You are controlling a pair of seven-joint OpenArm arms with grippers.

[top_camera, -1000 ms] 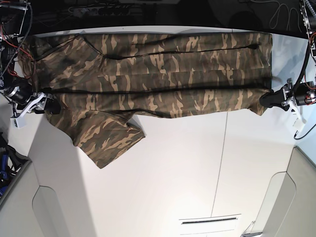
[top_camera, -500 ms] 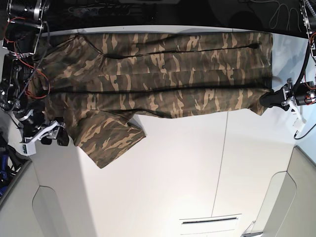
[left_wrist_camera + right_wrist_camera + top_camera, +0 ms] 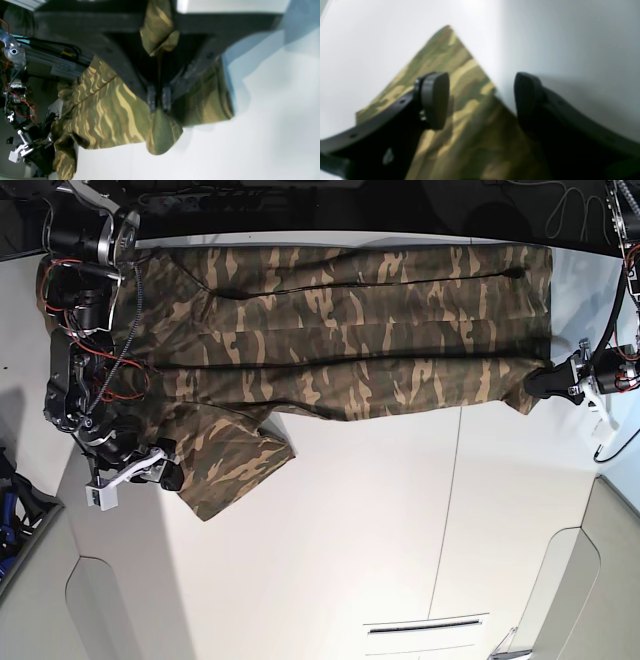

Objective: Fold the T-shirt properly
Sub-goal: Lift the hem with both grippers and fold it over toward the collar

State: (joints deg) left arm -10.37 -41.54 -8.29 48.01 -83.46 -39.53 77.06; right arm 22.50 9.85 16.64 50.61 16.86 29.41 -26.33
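The camouflage T-shirt (image 3: pixel 340 330) lies spread wide along the back of the white table (image 3: pixel 380 520), one short sleeve (image 3: pixel 225 460) sticking out toward the front. My left gripper (image 3: pixel 542 385) is at the shirt's right end, shut on a corner of the fabric. In the left wrist view the fingertips (image 3: pixel 152 98) are pressed together on the T-shirt (image 3: pixel 112 112), and a fold bulges below them. My right gripper (image 3: pixel 165 470) hovers at the sleeve's left edge. It is open (image 3: pixel 480 100), the pads (image 3: pixel 435 100) astride the sleeve's corner (image 3: pixel 460 75) with nothing pinched.
Grey panels flank the table's front corners (image 3: pixel 50 600) (image 3: pixel 605 580). A narrow slot (image 3: pixel 425 627) is set in the table near the front. Cables and dark frame parts (image 3: pixel 300 200) run behind the back edge. The right arm's wiring (image 3: pixel 90 360) overhangs the shirt's left end.
My right arm has swung from the shirt's left edge forward along it to the sleeve, gripper still open. The left gripper has stayed put, shut on the fabric.
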